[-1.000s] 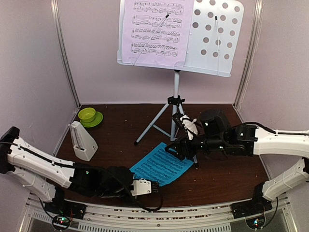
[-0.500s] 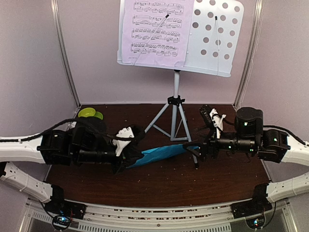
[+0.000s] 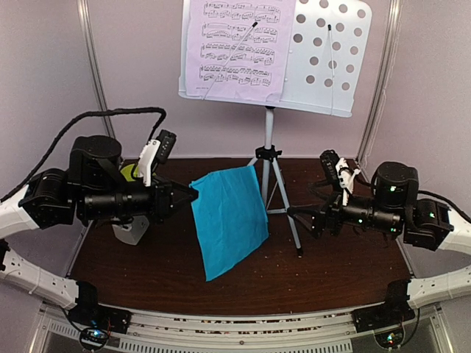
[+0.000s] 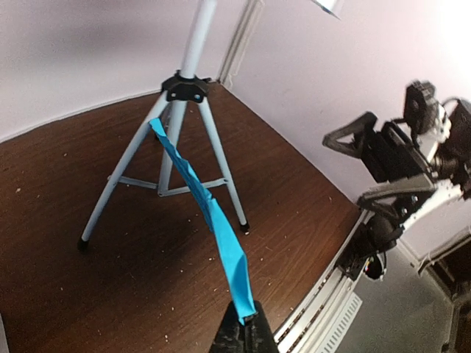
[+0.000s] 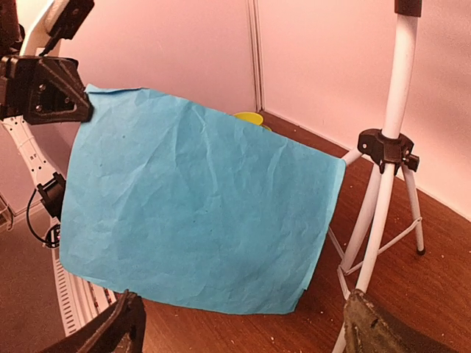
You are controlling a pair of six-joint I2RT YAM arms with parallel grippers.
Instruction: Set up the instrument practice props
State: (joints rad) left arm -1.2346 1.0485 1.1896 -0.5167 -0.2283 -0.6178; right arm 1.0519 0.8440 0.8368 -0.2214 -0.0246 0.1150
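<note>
My left gripper (image 3: 188, 195) is shut on the top corner of the cyan sheet-music page (image 3: 228, 219) and holds it in the air, so it hangs with its blank side showing. In the left wrist view the page (image 4: 213, 220) runs edge-on from my gripper (image 4: 247, 323). My right gripper (image 3: 297, 214) is open and empty, to the right of the page and apart from it; in its own view (image 5: 246, 331) the page (image 5: 199, 213) hangs ahead. The lilac page (image 3: 235, 48) rests on the white perforated music stand (image 3: 331, 62). The white metronome (image 3: 131, 230) is mostly hidden behind my left arm.
The silver tripod (image 3: 269, 158) stands just behind the hanging page, with one leg (image 3: 291, 224) near my right gripper. The lime-green bowl (image 3: 130, 171) sits at the back left corner. Pale walls close in the brown table (image 3: 324, 272) on three sides.
The cyan page has come up off the table in my left gripper, which rose and swung left. My right gripper has pulled back to the right, away from the page.
</note>
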